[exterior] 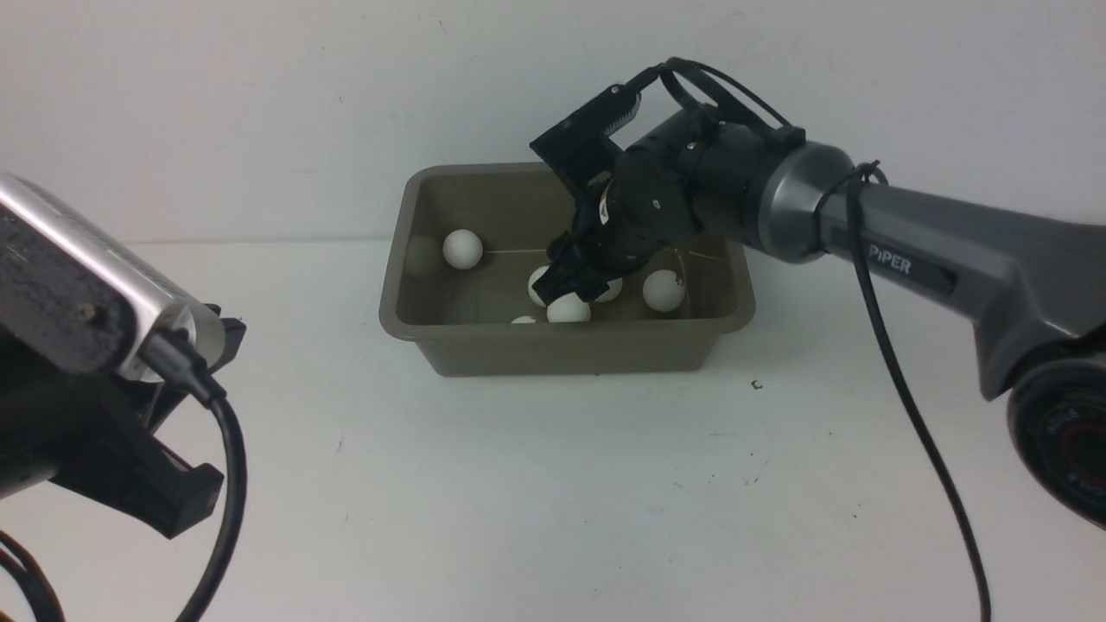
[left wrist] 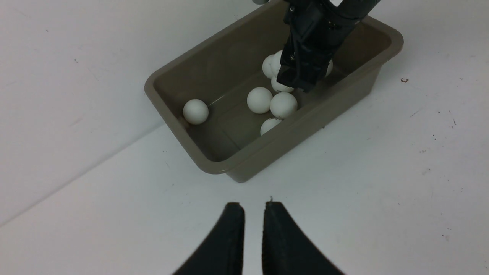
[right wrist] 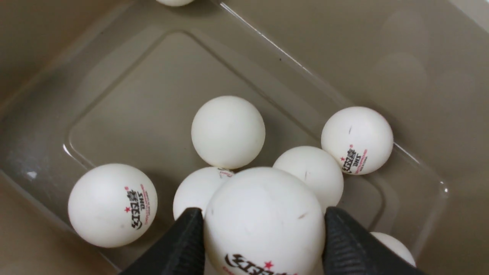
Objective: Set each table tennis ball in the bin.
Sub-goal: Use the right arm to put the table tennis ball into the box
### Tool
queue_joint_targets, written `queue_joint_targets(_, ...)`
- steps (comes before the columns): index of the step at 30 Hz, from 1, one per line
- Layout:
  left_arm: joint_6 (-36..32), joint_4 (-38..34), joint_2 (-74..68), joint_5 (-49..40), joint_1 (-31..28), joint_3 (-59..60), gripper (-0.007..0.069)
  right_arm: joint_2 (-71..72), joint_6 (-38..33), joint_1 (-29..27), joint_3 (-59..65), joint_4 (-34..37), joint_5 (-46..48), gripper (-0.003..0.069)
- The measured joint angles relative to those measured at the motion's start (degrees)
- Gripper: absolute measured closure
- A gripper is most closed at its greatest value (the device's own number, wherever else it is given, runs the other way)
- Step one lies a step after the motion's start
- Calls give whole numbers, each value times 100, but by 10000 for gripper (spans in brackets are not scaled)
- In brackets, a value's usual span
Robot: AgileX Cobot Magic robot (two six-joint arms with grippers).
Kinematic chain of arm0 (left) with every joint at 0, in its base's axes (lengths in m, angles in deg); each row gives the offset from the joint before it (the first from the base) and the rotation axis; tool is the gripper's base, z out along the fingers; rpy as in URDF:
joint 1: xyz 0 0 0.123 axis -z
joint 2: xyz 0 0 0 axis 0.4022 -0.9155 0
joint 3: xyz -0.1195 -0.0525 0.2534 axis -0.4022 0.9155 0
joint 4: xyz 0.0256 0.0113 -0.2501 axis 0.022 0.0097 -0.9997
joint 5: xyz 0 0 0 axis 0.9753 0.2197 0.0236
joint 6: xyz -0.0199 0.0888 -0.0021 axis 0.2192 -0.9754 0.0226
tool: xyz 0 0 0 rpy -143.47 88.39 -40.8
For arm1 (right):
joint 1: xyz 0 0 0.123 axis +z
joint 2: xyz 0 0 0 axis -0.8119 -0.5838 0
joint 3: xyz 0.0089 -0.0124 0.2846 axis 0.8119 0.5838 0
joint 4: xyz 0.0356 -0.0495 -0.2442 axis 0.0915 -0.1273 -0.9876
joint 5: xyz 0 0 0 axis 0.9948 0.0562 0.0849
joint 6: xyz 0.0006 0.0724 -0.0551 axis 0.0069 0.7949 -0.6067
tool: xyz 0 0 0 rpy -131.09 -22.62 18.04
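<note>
A light, smooth, thin-shelled ball point(right wrist: 263, 221) is seen pinched across its middle by the right pincer point(right wrist: 263, 233) over the bin point(exterior: 415, 328), the empty left pincer point(left wrist: 252, 233) nearly clenched.

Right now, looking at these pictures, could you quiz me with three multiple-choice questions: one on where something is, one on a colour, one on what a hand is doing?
1. Where is the right hand?
A. Over the bin
B. Over bare table
C. Behind the bin

2. What colour is the bin?
A. Bright blue
B. Grey-brown
C. Red

3. What is the right hand doing?
A. Standing open and empty
B. Gripping a white ball
C. Gripping the bin's rim

Answers:
1. A: the front view shows it held above the balls in the bin.
2. B: its walls look taupe in every view.
3. B: the right wrist view shows the held ball between both fingers.

The left hand stays out of it, shut and empty over the table.
</note>
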Motion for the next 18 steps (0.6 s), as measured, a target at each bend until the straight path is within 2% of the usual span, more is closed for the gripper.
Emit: queue_joint_targets(18, 7, 0, 0, -147, 0, 0, 566, 151, 0, -4, -12, -88, 310, 284)
